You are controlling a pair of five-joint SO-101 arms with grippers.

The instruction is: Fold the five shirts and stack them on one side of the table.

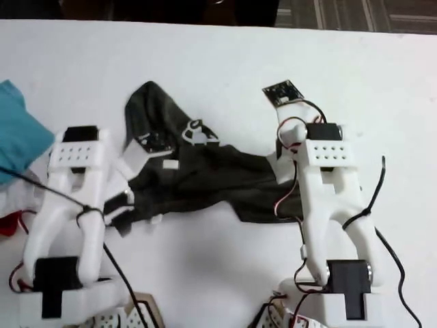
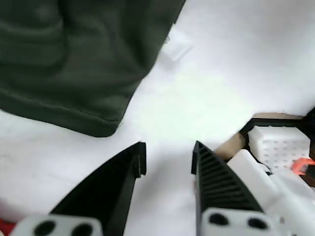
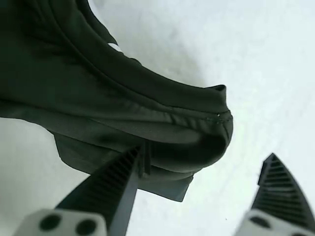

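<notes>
Dark, almost black, the shirt point(image 1: 205, 174) lies rumpled in the middle of the white counter point(image 1: 205, 61), between the two arms. It is bunched into a long uneven strip with a hump at its far left end. It is not yet spread flat, let alone folded. A teal shirt point(image 1: 17, 133) sits in a heap at the left edge, with a scrap of red cloth point(image 1: 7, 222) nearer along the same edge. No tidy stack is visible anywhere.

The left claw point(image 2: 167, 152) is spread and holds nothing. It hangs over bare counter just beside the shirt's near-left hem, close to a small white tag point(image 2: 176, 45). The right claw point(image 3: 206, 157) is spread wide and also holds nothing. One finger sits over the folded corner at the shirt's right end and the other over bare counter beyond it.

This looks like the opening of the fold on the dark shirt, with each arm lining up on one end. The right claw probably needs to drop and pinch the doubled hem beneath it. The left claw would have to shift onto the cloth before closing. After that the arms could pull apart to draw the shirt flat. Several loose layers lie under the right claw, so it may well catch only the top one.
</notes>
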